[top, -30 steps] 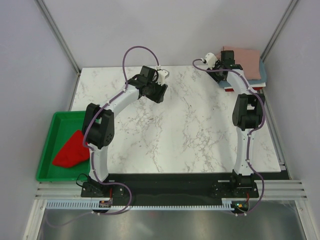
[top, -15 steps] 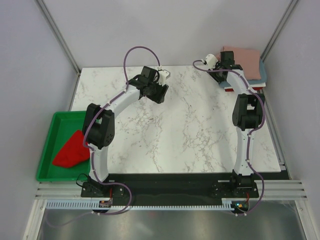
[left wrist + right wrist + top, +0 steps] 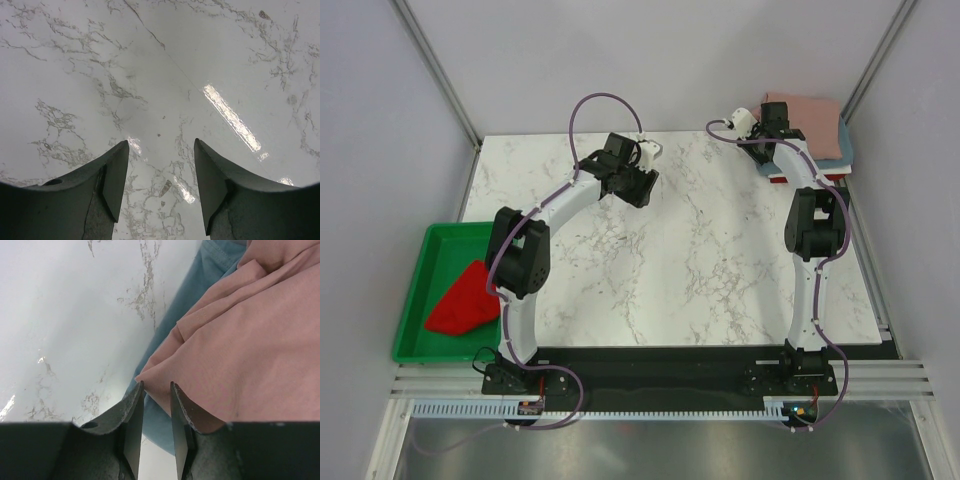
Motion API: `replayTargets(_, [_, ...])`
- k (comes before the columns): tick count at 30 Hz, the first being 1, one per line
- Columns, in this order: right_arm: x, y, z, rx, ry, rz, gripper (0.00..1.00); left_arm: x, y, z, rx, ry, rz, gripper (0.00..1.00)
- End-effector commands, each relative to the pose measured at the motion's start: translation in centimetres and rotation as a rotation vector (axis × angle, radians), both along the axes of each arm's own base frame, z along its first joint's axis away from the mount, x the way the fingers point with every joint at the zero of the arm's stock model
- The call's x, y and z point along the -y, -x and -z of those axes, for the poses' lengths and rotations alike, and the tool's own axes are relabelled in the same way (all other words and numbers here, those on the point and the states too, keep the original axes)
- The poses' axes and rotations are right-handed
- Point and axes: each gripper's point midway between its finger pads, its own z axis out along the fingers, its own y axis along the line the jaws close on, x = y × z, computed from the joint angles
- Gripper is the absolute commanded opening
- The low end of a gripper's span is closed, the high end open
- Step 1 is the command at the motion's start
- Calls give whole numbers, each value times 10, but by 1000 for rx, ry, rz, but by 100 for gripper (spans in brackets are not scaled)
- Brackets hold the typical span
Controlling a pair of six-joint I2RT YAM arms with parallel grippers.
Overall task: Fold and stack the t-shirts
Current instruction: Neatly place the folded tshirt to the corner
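A folded dusty-pink t-shirt [image 3: 807, 118] lies on top of a grey-blue t-shirt [image 3: 838, 157] at the table's back right corner. My right gripper [image 3: 782, 122] is at the stack's near left edge. In the right wrist view its jaws [image 3: 156, 386] stand nearly together with a corner fold of the pink t-shirt [image 3: 250, 340] between them, over the grey-blue t-shirt [image 3: 200, 285]. A bright red t-shirt [image 3: 465, 300] lies crumpled in the green tray. My left gripper [image 3: 638, 188] is open and empty above bare marble [image 3: 161, 145] at the back middle.
The green plastic tray [image 3: 415, 300] sits off the table's left front edge. A thin red and white edge [image 3: 776, 178] shows under the stack beside the right arm. Grey walls and frame posts close in the back and sides.
My left gripper has barely moved. The right gripper and the shirts have not visibly moved.
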Motion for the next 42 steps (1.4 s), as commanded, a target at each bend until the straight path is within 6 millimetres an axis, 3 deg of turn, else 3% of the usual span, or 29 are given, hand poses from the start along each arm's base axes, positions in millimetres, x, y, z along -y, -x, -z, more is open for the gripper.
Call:
replayTargets(1, [1, -6, -20, 41, -10, 14, 35, 6, -11, -21, 77, 12, 16, 63])
replayTargets(7, [2, -10, -17, 40, -5, 19, 29, 6, -10, -21, 79, 3, 19, 63])
replayTargets(8, [1, -10, -15, 38, -4, 16, 22, 6, -10, -21, 81, 4, 19, 63])
replayTargets(11, [1, -12, -18, 45, -6, 16, 15, 7, -9, -20, 79, 1, 22, 63])
replayTargets(18, [-2, -10, -18, 38, -21, 5, 12, 9, -9, -19, 78, 0, 25, 63])
replayTargets(20, [-2, -10, -18, 37, -28, 6, 3, 10, -8, -19, 79, 1, 27, 63])
replayTargets(23, [-3, -10, -19, 41, -35, 9, 2, 10, -7, -17, 75, -4, 28, 63])
replayTargets(24, [-3, -10, -19, 41, -40, 13, 4, 10, -7, -17, 77, -6, 31, 63])
replayTargets(27, [-5, -10, -25, 67, -59, 24, 41, 11, -6, -17, 78, -8, 34, 63])
replayTargets(28, [-4, -12, -27, 78, -60, 26, 43, 11, -6, -18, 81, -6, 34, 63])
replayTargets(31, [-8, -9, -33, 93, -72, 4, 48, 11, -6, -16, 79, -11, 37, 63])
replayTargets(38, [-1, -7, -14, 52, -31, 23, 47, 15, -6, -15, 78, -8, 38, 63])
replayTargets(42, [0, -10, -13, 58, -35, 36, 44, 14, -6, -14, 75, -9, 37, 63])
